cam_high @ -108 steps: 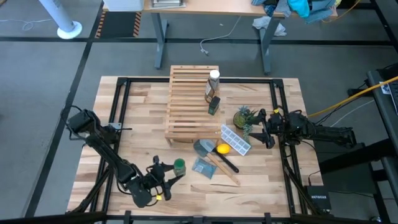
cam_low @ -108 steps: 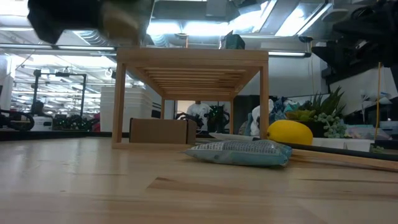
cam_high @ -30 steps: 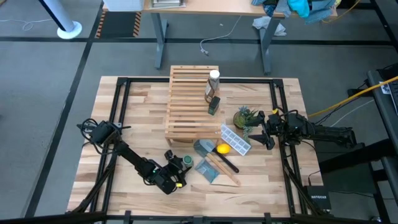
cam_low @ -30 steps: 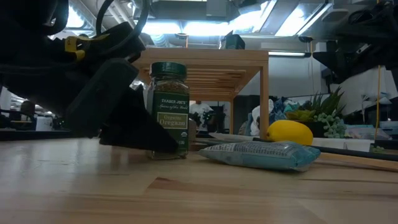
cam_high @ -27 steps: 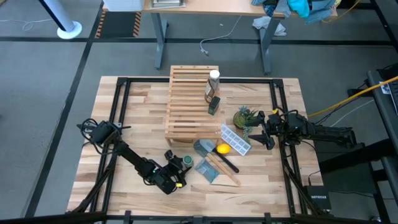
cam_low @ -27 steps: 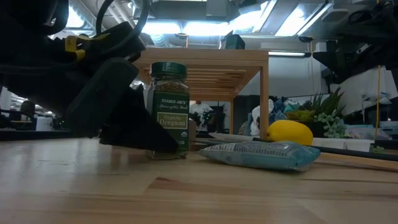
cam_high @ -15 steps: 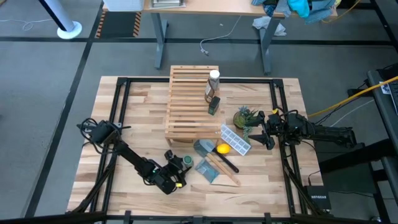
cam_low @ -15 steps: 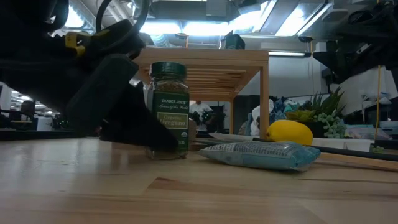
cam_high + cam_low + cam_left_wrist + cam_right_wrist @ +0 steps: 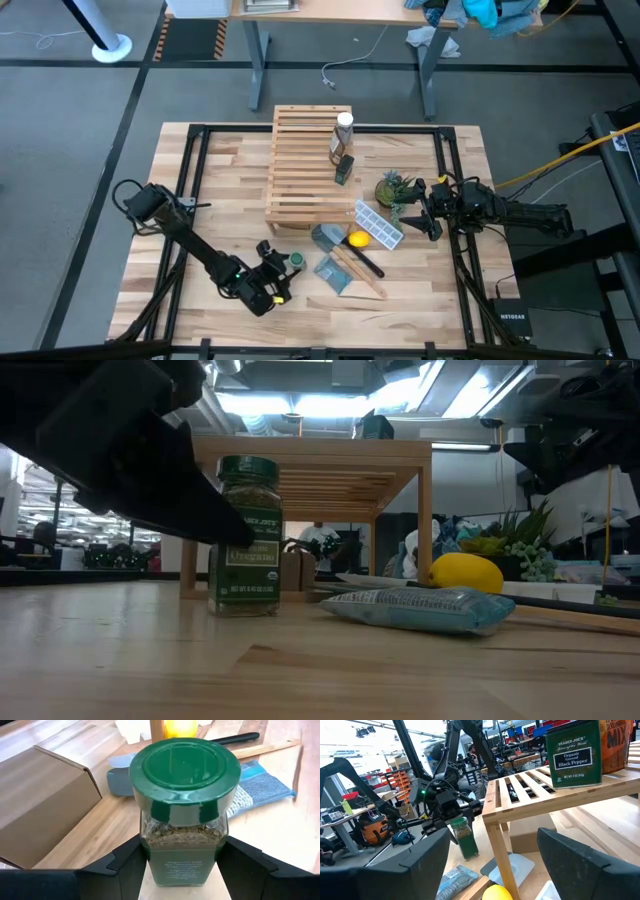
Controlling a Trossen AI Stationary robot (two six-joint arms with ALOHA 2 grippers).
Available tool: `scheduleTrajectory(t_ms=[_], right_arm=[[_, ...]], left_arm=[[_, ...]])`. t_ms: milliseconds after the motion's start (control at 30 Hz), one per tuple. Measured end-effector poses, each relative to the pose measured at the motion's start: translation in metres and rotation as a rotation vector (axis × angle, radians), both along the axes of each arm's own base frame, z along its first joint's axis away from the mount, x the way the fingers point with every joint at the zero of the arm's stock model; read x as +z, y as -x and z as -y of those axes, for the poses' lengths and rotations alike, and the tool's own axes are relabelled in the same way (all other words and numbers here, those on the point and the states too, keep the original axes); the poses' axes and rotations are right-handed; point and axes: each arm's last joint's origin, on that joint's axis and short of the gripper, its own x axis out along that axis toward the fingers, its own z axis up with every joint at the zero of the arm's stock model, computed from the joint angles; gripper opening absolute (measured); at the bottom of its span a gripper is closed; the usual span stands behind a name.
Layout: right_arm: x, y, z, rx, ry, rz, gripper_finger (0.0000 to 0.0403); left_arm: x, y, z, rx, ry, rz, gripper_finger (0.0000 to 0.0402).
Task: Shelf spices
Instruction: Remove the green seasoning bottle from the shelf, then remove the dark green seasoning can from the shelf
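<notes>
between left hand fingers: square glass green-lidded jar.

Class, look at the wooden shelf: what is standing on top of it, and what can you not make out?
On the shelf stand a white-capped bottle and a small black pepper tin, both near its right edge. An orange container beside the tin is mostly cut off, so only part of its label is readable.

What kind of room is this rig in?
Probably a robotics lab or workshop, not a kitchen. The butcher-block table stands on grey floor among desks; behind the shelf, the right wrist view shows workbenches and equipment racks.
</notes>
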Motion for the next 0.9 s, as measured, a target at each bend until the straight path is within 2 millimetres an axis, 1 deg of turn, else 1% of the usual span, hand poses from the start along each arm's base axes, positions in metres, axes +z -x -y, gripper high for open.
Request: scheduleTrajectory(t_ms=[300, 500, 667, 767, 833, 900], right_arm=[[0.000, 0.000, 0.000, -0.001, -0.007, -0.001, 0.0307], [0.000, 0.000, 0.001, -0.028, -0.009, -0.003, 0.0307], [0.000, 0.000, 0.001, -0.044, -0.009, -0.004, 0.0307], [0.000, 0.000, 0.004, -0.137, -0.008, -0.004, 0.0307], [0.000, 0.000, 0.006, -0.219, -0.008, 0.000, 0.0307], [0.000, 0.000, 0.008, -0.266, -0.006, 0.001, 0.0307]], left_arm=[[0.004, 0.001, 0.000, 0.029, -0.030, 0.034, 0.0217], [0.019, 0.005, 0.003, 0.008, -0.032, 0.062, 0.0217], [0.027, 0.011, 0.008, -0.015, -0.043, 0.077, 0.0217], [0.038, 0.017, 0.012, -0.021, -0.073, 0.108, 0.0217], [0.048, 0.021, 0.014, -0.026, -0.085, 0.136, 0.0217], [0.060, 0.028, 0.016, -0.031, -0.102, 0.164, 0.0217]])
